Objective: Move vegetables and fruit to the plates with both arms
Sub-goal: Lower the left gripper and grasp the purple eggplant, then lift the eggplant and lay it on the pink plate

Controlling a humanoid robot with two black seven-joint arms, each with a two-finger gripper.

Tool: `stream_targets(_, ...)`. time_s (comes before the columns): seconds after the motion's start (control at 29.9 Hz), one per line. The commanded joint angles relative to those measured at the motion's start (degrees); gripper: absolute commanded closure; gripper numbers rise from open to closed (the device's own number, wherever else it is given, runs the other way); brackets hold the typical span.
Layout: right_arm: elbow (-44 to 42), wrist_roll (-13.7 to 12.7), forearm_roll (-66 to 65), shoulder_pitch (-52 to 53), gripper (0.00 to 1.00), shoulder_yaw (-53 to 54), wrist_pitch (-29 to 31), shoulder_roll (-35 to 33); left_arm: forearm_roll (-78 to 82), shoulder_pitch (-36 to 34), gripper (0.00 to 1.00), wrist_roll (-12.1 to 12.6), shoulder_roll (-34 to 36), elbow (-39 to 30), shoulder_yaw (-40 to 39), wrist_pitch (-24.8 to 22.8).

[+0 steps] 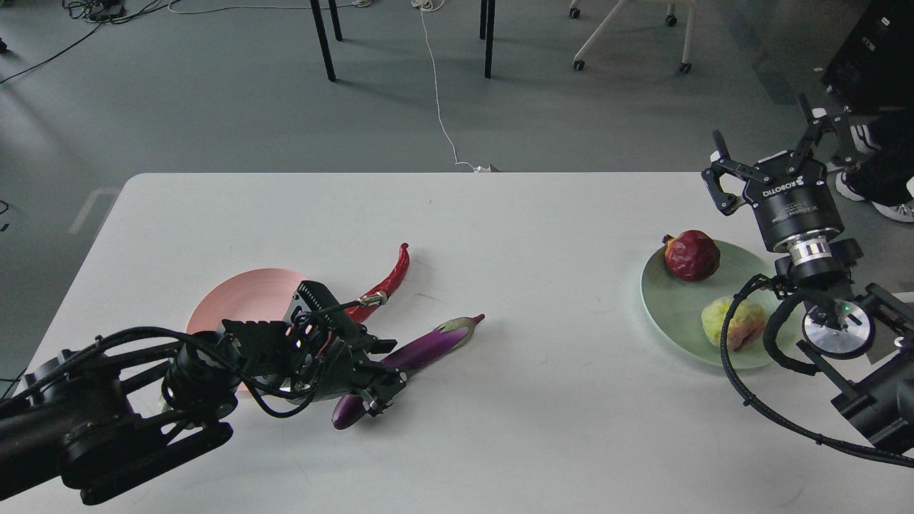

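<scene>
The purple eggplant lies slanted on the white table. My left gripper straddles its lower half, fingers pressed against both sides. The red chili pepper lies just beyond, beside the pale pink plate, which my left arm partly hides. At the right, the mint green plate holds the dark red pomegranate and the yellow-green fruit. My right gripper is open and empty, pointing away past the plate's far right side.
The white table is bare between the eggplant and the green plate. Beyond its far edge are table legs, a white floor cable and a wheeled chair base. A person's shoes show at far right.
</scene>
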Motion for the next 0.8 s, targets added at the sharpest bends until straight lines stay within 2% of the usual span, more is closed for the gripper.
stream_targets(0.0,0.00,0.00,-0.03,0.35,0.01,-0.08,-0.01,0.31,0.00,0.88,0.94,1.21,0.32,-0.50,-0.22,0.11)
stream_targets(0.1,0.00,0.00,-0.12,0.52,0.01,-0.08,-0.01,0.40,0.00,0.88,0.95,1.12,0.58,-1.99,-1.01,0.47)
stream_targets(0.17,-0.09,0.00,-0.12,0.61,0.01,-0.08,-0.01,0.31,0.00,0.70,0.94,1.12,1.37,-5.40,-1.89,0.99)
stream_targets(0.3,-0.09,0.00,-0.12,0.61,0.01,-0.08,-0.01,-0.13,-5.54,0.70,0.94,0.95,8.56,-12.27,-6.98,1.61)
stream_targets(0.4,-0.09,0.00,-0.12,0.70,0.01,-0.26,-0.01,-0.31,-7.66,0.88,0.93,0.24,16.47,-12.19,-9.71,3.10)
stream_targets(0.53,-0.35,0.00,-0.20,0.61,0.01,-0.26,-0.01,-0.22,-13.89,1.14,0.92,-2.65,26.76,-9.30,-9.72,6.61)
stream_targets(0.63,-0.53,0.00,-0.29,0.61,0.01,-0.34,-0.01,0.22,-17.59,2.54,0.91,-2.92,28.97,-5.26,-9.63,8.72)
stream_targets(0.77,-0.44,0.00,-0.29,0.70,0.01,-0.61,-0.01,0.40,-17.86,4.65,0.88,-2.84,28.62,-2.09,-9.63,9.08)
